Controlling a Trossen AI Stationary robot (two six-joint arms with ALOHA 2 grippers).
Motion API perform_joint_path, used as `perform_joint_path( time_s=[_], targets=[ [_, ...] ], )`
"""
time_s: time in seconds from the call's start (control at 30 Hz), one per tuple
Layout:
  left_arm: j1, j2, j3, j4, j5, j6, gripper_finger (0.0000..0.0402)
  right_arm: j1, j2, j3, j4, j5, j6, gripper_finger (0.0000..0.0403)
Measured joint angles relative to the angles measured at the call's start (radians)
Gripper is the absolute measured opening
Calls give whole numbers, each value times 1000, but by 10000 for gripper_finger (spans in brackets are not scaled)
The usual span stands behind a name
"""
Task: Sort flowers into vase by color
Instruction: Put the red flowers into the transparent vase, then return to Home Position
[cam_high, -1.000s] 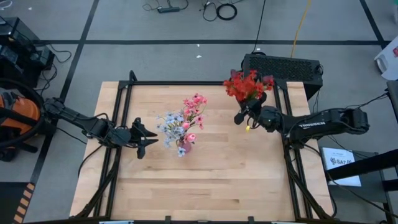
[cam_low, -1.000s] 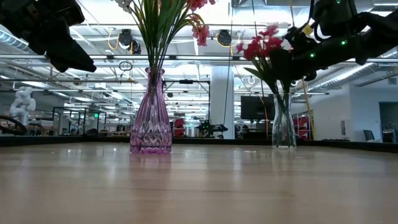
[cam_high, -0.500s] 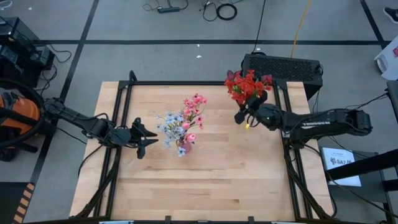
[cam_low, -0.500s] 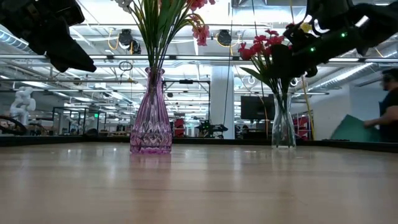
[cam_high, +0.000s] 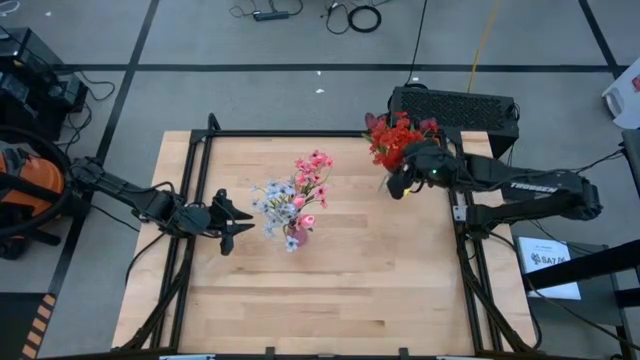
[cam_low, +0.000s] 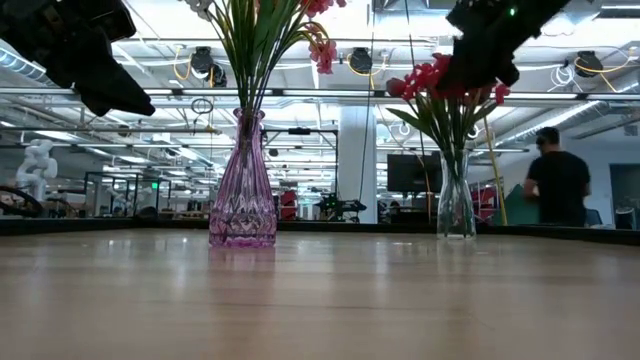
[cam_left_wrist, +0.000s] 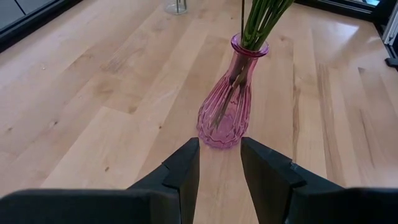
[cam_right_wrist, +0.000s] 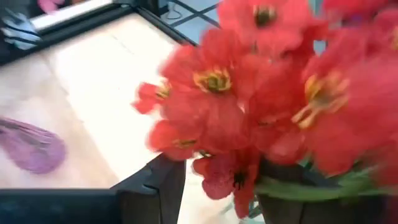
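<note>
At the far right of the desk (cam_high: 330, 290), the right pincer (cam_high: 398, 186) stands released, its fingers spread among the red flowers (cam_high: 398, 138) in the clear glass vase (cam_low: 456, 205), gripping nothing that I can see. Near the middle, the pink and pale blue-white flowers (cam_high: 292, 192) share the pink vase (cam_left_wrist: 226, 99), with the left pincer (cam_left_wrist: 219, 163) parted and empty just beside it. My worry is that the right fingers could snag a red head or leaf as they pull clear, dragging a stem out or tipping that narrow vase.
</note>
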Motion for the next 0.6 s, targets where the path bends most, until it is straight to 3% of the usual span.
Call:
perform_joint_path(
  time_s=[0.17, 0.37, 0.5, 0.6],
  targets=[
    [0, 0, 0, 0, 0, 0, 125, 0, 0, 94, -81, -85, 39, 165],
    [0, 0, 0, -6, 0, 1, 125, 19, 0, 121, -199, -345, 80, 165],
    [0, 0, 0, -8, 2, 1, 125, 51, 0, 121, -477, -514, 93, 165],
    [0, 0, 0, -8, 4, 1, 125, 79, 0, 121, -712, -530, 201, 165]
  ],
)
